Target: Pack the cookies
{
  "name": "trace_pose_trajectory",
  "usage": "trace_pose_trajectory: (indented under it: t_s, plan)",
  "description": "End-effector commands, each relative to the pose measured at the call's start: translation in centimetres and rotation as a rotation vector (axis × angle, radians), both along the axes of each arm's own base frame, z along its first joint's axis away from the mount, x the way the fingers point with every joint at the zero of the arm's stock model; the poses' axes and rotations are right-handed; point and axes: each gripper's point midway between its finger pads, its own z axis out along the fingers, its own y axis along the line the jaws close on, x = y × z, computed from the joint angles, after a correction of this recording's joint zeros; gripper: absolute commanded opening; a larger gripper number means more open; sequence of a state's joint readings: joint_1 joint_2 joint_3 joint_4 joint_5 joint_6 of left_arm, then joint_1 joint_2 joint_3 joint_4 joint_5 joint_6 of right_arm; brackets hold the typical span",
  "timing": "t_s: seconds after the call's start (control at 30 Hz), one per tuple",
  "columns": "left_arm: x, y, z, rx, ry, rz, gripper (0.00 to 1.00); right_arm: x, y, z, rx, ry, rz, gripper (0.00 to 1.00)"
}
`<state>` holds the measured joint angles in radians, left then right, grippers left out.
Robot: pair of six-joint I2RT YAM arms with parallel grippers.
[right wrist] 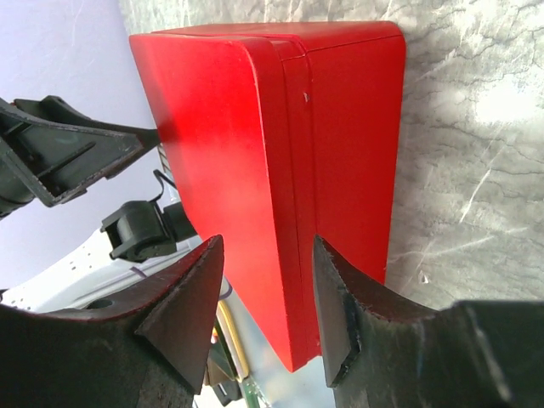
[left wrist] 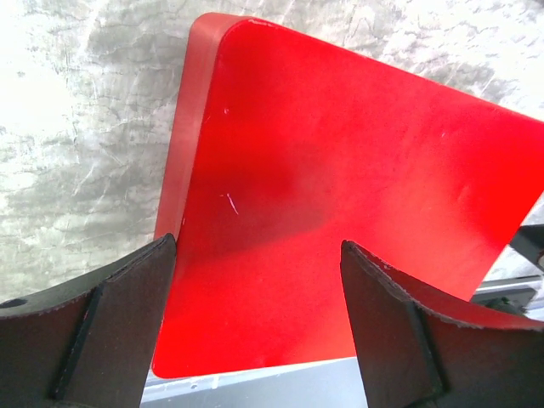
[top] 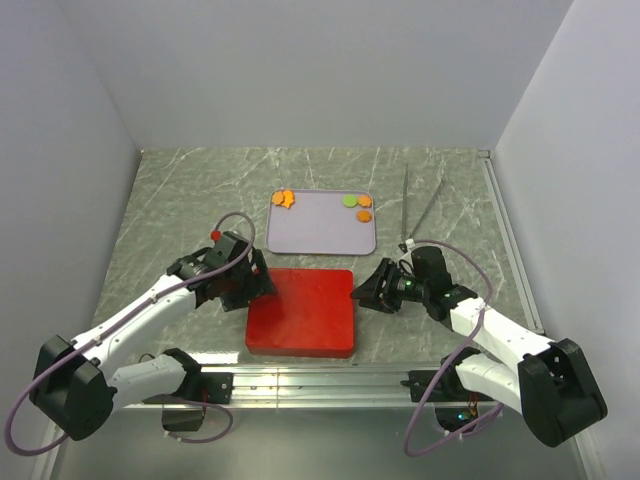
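we see a grey-green marbled table (top: 180,200) with pale veins, walled in white on three sides. three things lie directly on it. a closed red box (top: 301,312) with rounded corners sits near the front edge, about centre — its lid seam shows in the right wrist view. just behind it, across a narrow strip of bare tabletop, lies a shallow lavender tray (top: 320,228). to the tray's right a pair of thin metal tongs (top: 405,205) lies flat — legs spread toward the back wall.
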<state>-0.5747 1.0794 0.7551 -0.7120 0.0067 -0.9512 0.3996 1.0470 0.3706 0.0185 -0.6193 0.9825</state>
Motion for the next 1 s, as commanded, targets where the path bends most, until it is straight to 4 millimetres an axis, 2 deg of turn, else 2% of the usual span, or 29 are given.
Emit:
trace_pose_trajectory:
  t_s: [0.0, 0.23, 0.4, 0.63, 0.73, 0.8, 0.97]
  plan:
    - [1.1, -1.1, 1.9, 0.004, -0.056, -0.021, 0.83, 0.7, 0.1, 0.9, 0.017, -0.05, 0.005, 0.54]
    - [0.9, -2.1, 0.6, -0.002, -0.031, -0.044, 0.84, 0.6, 0.1, 1.0, 0.009, -0.062, 0.019, 0.54]
    - [0.8, -2.1, 0.2, -0.003, -0.027, -0.042, 0.84, 0.9, -0.8, 1.3, -0.07, -0.09, 0.007, 0.54]
    - [1.1, -2.4, 0.4, -0.005, -0.029, -0.042, 0.84, 2.0, -1.8, 4.1, -0.143, -0.199, -0.016, 0.54]
    - [1.1, -2.6, 0.3, -0.002, -0.028, -0.048, 0.84, 1.9, -1.1, 5.4, -0.093, -0.237, 0.016, 0.54]
    - [1.1, -2.6, 0.2, 0.003, -0.025, -0.05, 0.84, 1.4, 0.1, 6.7, -0.016, -0.265, 0.074, 0.52]
    - [1.3, -3.0, 0.2, 0.003, -0.024, -0.058, 0.83, 0.6, 2.8, 9.4, 0.142, -0.305, 0.213, 0.42]
